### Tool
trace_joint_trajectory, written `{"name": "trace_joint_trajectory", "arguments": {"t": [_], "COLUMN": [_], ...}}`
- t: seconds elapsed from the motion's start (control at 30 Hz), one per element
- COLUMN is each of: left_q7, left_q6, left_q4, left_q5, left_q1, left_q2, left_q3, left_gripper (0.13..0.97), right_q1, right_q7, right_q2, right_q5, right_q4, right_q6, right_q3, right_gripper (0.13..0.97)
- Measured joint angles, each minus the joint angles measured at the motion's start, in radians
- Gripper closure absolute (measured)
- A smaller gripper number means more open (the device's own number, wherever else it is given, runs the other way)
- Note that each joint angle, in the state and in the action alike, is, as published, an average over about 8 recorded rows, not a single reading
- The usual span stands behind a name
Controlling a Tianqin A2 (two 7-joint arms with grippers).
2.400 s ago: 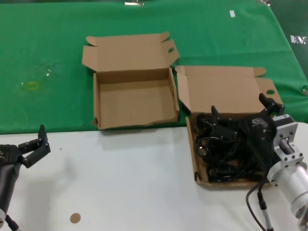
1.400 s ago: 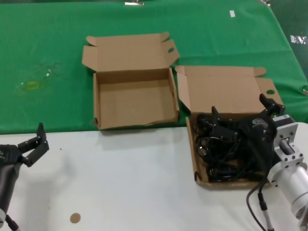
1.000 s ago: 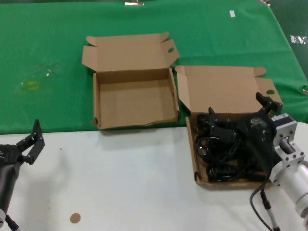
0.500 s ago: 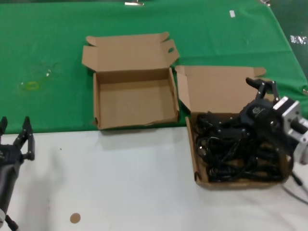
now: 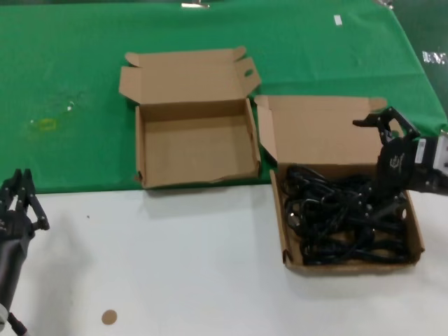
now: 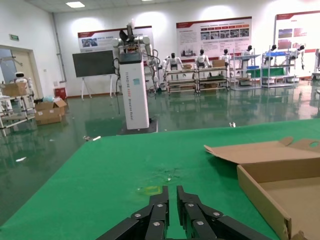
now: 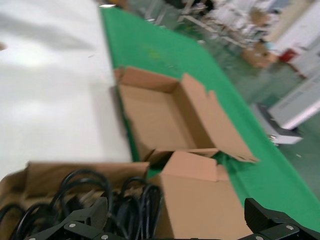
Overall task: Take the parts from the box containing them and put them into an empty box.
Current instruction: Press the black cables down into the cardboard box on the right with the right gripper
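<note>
The box containing them [image 5: 288, 246] stands at the right with its lid [image 5: 322, 129] folded back. The parts, a tangle of black cables [image 5: 343, 218], fill its tray. My right gripper [image 5: 385, 129] hangs open over the right part of the fold between lid and tray, above the cables and holding nothing. From the right wrist, the cables [image 7: 105, 192] lie beside the open right gripper [image 7: 175, 210]. The empty box [image 5: 196, 150] sits to the left on the green cloth, and shows in both wrist views [image 7: 160, 115] [image 6: 280, 182]. My left gripper [image 5: 21, 199] waits shut at the table's near left edge [image 6: 172, 200].
Green cloth [image 5: 70, 63] covers the far half of the table and white tabletop [image 5: 175, 266] the near half. A small brown disc [image 5: 109, 317] lies on the white part. A yellowish stain [image 5: 43, 124] marks the cloth at left.
My right gripper has turned to point left above the box and stayed open. The left gripper has turned and closed its fingers.
</note>
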Motion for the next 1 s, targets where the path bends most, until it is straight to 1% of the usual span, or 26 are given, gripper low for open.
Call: {"name": "trace_joint_trajectory", "arguments": {"t": [0.1,0.3,0.47,0.63,0.83,1.0], "left_q7": [0.000,0.000,0.000,0.000,0.000,0.000], "left_q6": [0.000,0.000,0.000,0.000,0.000,0.000], "left_q4": [0.000,0.000,0.000,0.000,0.000,0.000], "left_q5": [0.000,0.000,0.000,0.000,0.000,0.000], "left_q1": [0.000,0.000,0.000,0.000,0.000,0.000], "left_q2": [0.000,0.000,0.000,0.000,0.000,0.000], "left_q3": [0.000,0.000,0.000,0.000,0.000,0.000], "left_gripper": [0.918,0.925,0.942,0.945,0.945,0.945], "right_q1": [0.073,0.190,0.257,0.317,0.375,0.399], "right_q7": [-0.037,-0.094,-0.136,-0.181,-0.244,-0.269], "right_q2": [0.019,0.032,0.021,-0.018,-0.078,-0.106], "right_q5": [-0.033,-0.100,-0.148,-0.193,-0.230,-0.252], "right_q4": [-0.037,-0.090,-0.133,-0.201,-0.289,-0.333], "right_q6": [-0.094,-0.250,-0.340,-0.377,-0.372,-0.374], "right_q3": [-0.038,-0.111,-0.160,-0.195,-0.217,-0.233], "right_gripper": [0.129,0.129,0.129,0.129,0.138,0.153]}}
